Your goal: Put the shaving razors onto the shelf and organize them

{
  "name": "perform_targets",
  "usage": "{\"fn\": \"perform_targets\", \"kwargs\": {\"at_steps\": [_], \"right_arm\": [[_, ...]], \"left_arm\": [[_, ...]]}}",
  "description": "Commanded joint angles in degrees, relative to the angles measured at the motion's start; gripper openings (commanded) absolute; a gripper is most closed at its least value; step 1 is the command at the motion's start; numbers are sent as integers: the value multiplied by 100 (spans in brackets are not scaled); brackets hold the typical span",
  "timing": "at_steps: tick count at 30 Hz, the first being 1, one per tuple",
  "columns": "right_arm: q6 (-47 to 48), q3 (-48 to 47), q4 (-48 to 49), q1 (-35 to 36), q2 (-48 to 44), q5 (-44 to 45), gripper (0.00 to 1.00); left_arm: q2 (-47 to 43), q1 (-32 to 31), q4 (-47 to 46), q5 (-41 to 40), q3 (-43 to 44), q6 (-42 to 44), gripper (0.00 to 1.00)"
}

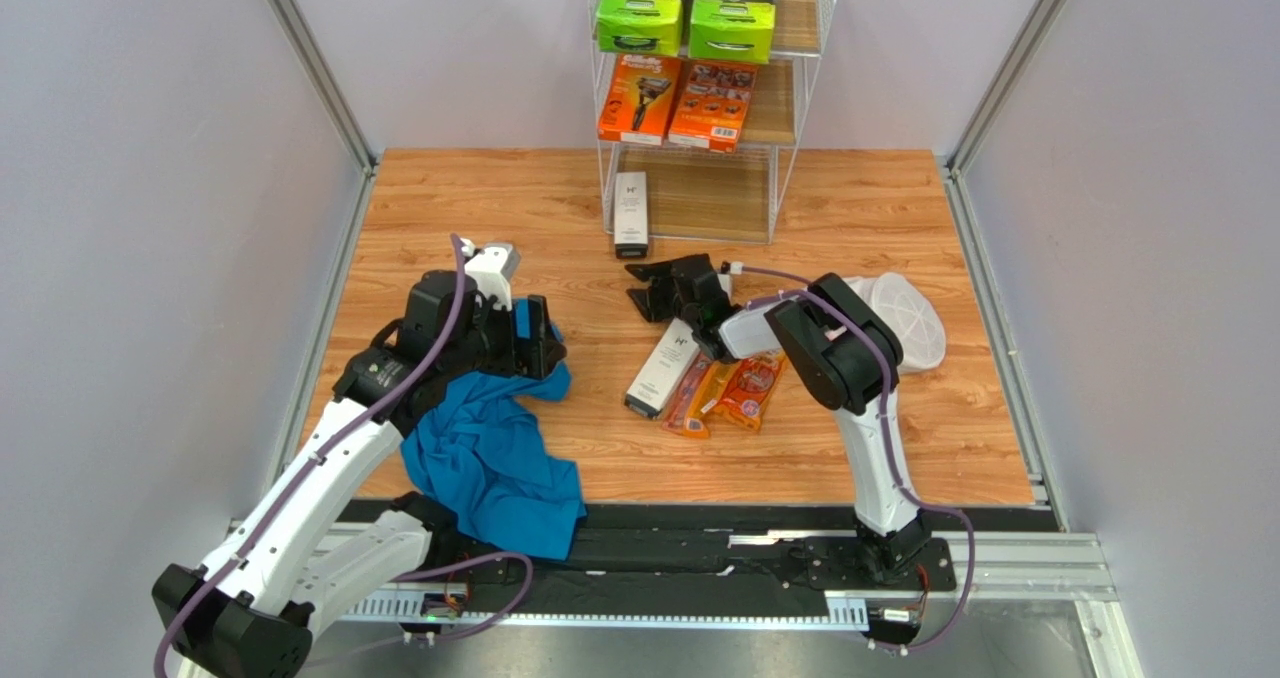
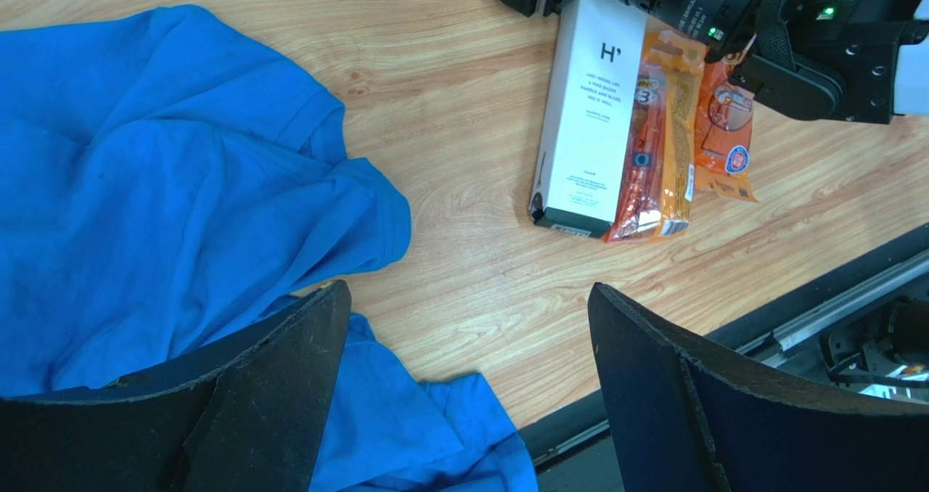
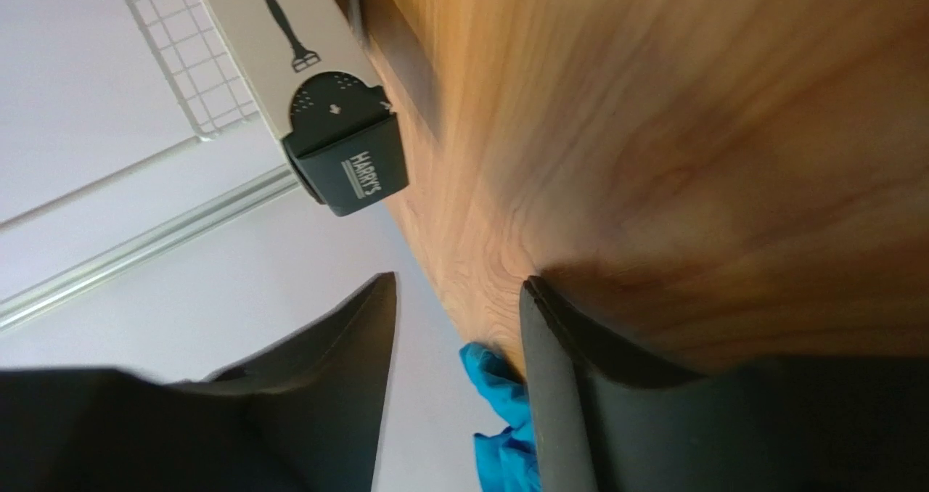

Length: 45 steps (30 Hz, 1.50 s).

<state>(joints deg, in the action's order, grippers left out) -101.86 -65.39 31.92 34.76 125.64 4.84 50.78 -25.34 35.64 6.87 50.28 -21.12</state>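
1. The shelf (image 1: 769, 116) stands at the middle of the worktop's (image 1: 451, 198) far edge.
2. On its top tier two black boxes with green ends (image 1: 639, 18) (image 1: 732, 26) sit side by side. On the middle tier two orange packs (image 1: 639, 101) (image 1: 711, 105) do the same.
3. A white box (image 1: 631, 213) lies at the shelf's front left corner, its dark end toward the near edge. I cannot tell whether it rests on the lowest tier or on the worktop.
4. A second white box (image 1: 661, 366) lies near the middle of the worktop. Two orange blister packs (image 1: 694, 393) (image 1: 751, 390) lie against its right side.
5. The right tool (image 1: 654, 291) hovers low between the two white boxes, its fingers apart with nothing between them.
6. The left tool (image 1: 534, 341) is toward the left edge, over a crumpled blue cloth (image 1: 489, 461), its fingers spread wide and empty.
7. A round white mesh thing (image 1: 902, 318) lies near the right edge.
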Motion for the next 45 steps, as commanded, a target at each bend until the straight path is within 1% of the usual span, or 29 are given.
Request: {"fn": "perform_targets", "kwargs": {"at_steps": [1, 2, 3, 5, 16, 25, 30, 34, 38, 45], "right_arm": [[-246, 53, 218, 39, 311, 8, 35], [-272, 0, 253, 31, 346, -9, 30], [-290, -105, 262, 39, 399, -18, 17], [-378, -237, 279, 39, 540, -27, 1], [-475, -1362, -300, -31, 1137, -89, 0], [-123, -2443, -995, -242, 1480, -203, 0], [-88, -2523, -1171, -321, 1472, -247, 0], [-158, -2208, -978, -400, 1410, -238, 0], [-211, -2084, -881, -435, 1393, -229, 0], [-220, -2171, -889, -506, 1454, -256, 0]], "left_arm": [[-139, 56, 83, -37, 201, 231, 89], [-139, 56, 92, -37, 219, 240, 89], [-148, 64, 119, -46, 219, 258, 89], [-165, 73, 163, -63, 228, 293, 89], [-253, 91, 251, -90, 210, 372, 89], [-297, 91, 268, -107, 201, 364, 90], [-324, 91, 268, -125, 193, 363, 90], [-341, 91, 268, -116, 175, 363, 90], [-341, 91, 277, -107, 175, 372, 90], [-350, 91, 277, -125, 166, 355, 90]]}}
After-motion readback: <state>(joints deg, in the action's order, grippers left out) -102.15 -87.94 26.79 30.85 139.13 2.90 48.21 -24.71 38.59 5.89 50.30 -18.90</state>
